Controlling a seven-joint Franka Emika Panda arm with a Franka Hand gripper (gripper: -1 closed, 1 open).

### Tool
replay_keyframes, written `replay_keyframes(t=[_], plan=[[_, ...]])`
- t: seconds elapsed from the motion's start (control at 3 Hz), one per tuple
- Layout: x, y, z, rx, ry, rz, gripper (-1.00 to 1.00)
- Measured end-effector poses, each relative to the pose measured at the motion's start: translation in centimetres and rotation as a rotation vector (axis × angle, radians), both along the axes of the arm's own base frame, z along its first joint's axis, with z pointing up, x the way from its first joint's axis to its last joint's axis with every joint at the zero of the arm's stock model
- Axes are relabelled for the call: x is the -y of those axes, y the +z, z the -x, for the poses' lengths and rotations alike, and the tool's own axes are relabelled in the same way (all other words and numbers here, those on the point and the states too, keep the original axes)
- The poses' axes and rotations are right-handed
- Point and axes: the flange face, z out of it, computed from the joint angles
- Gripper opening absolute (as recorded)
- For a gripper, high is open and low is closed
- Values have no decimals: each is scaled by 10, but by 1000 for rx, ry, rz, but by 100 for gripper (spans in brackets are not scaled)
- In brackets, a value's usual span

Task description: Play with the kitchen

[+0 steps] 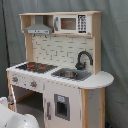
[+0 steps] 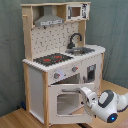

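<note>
Wooden toy kitchen (image 1: 60,70) fills first exterior view; black faucet (image 1: 84,59) by sink (image 1: 71,74), red-ringed hob (image 1: 36,66), microwave (image 1: 72,23) up top; no legible labels. Second exterior view: kitchen on wood floor (image 2: 15,119), oven door (image 2: 67,100) open, end effector (image 2: 86,95) at its edge; finger state unclear.
</note>
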Motion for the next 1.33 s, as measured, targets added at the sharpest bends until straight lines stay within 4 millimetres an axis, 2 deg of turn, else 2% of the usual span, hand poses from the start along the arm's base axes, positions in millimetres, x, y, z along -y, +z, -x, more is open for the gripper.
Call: replay_keyframes(t=[0.33,0.67,1.0,1.33], plan=[[35,8,-48,-11,-93,-10,100],[64,27,-97,5,-178,-38,100],[90,38,-134,-10,-243,-79,100],[63,50,-105,6,-170,-91,100]])
